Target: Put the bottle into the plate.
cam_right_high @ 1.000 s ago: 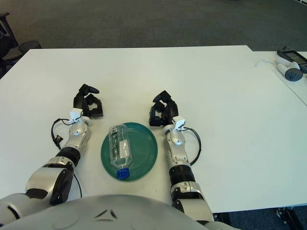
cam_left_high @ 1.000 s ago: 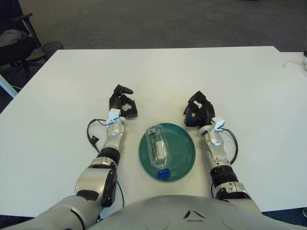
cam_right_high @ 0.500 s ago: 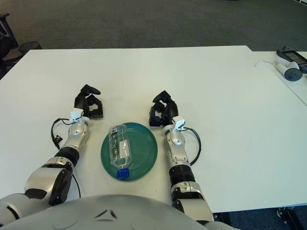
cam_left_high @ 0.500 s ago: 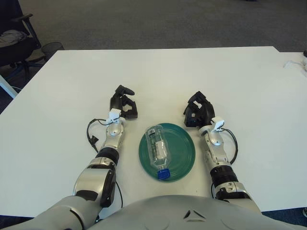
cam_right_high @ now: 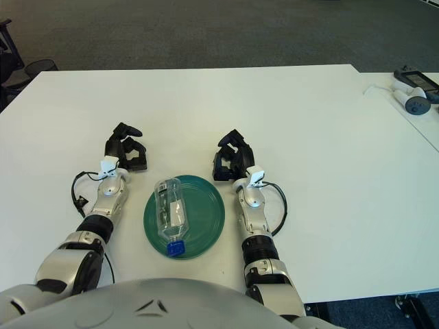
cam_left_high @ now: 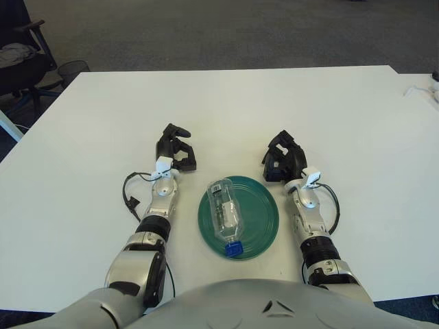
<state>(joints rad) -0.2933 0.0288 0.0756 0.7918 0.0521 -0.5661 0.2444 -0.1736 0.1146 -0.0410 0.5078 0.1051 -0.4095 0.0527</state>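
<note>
Clear bottle [cam_left_high: 226, 216]: lies on its side inside the green plate [cam_left_high: 264, 214], blue cap [cam_left_high: 234, 249] toward the robot; label present, writing unreadable. Plate sits on the white table [cam_left_high: 226, 116] between both hands. Left hand [cam_left_high: 175, 148]: left of plate, fingers curled, holding nothing. Right hand [cam_left_high: 281, 157]: just beyond plate's right rim, fingers curled, empty.

White table [cam_left_high: 226, 103]; green plate [cam_left_high: 264, 212] on it.

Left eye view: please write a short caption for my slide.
Clear bottle lies on the green plate, between left robot hand and right robot hand.
</note>
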